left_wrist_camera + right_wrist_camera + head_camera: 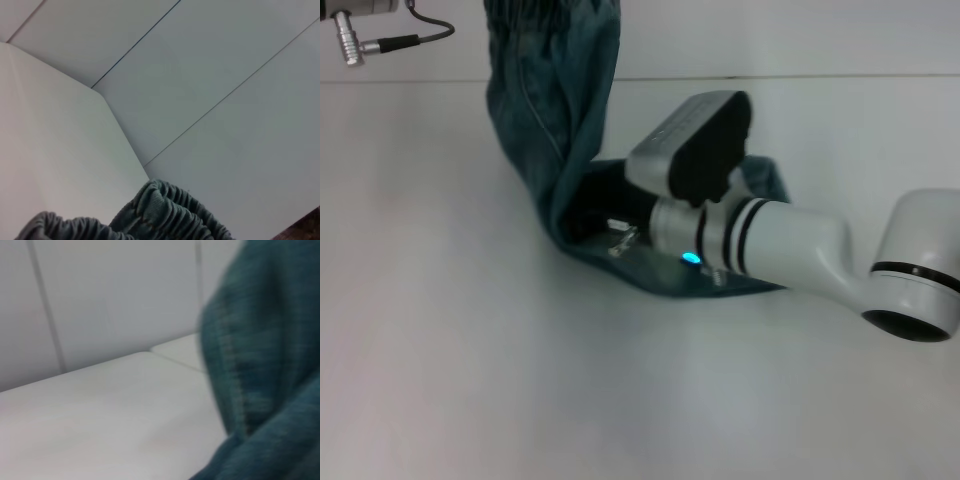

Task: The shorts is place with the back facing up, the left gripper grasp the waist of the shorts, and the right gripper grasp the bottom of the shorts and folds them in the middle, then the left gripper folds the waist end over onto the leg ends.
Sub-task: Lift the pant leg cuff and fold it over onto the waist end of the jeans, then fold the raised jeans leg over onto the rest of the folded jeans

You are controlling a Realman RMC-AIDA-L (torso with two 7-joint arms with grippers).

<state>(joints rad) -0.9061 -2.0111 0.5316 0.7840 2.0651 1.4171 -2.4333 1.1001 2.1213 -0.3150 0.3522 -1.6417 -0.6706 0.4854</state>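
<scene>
Nearest you in the head view is bare white table (470, 380), then the right arm (820, 255) reaching in from the right edge, its shoulder-side joint cut off by the frame. Its wrist, with a small blue light, lies low over the lower end of the shorts (555, 110), and the right gripper (620, 240) is tucked into the dark fold of cloth there. You get only a glint of metal at that spot; the wrist housing and the fabric cover the fingers, so you cannot tell how far they are spread or whether they have cloth between them.

The teal shorts rest on the table only at that lower end. From there the fabric rises as a hanging column toward the far side and runs out of the top of the head view, so you cannot see where it is held. At the top left corner just a silver connector and black cable (390, 40) of the left arm show; the left gripper itself is out of frame.

The left wrist view gives you the gathered elastic waistband (165, 210) at its edge, raised above the table corner, with pale wall panels (225, 75) beyond. No fingers appear there.

The right wrist view is blurred: teal cloth close to the lens, table and wall behind
</scene>
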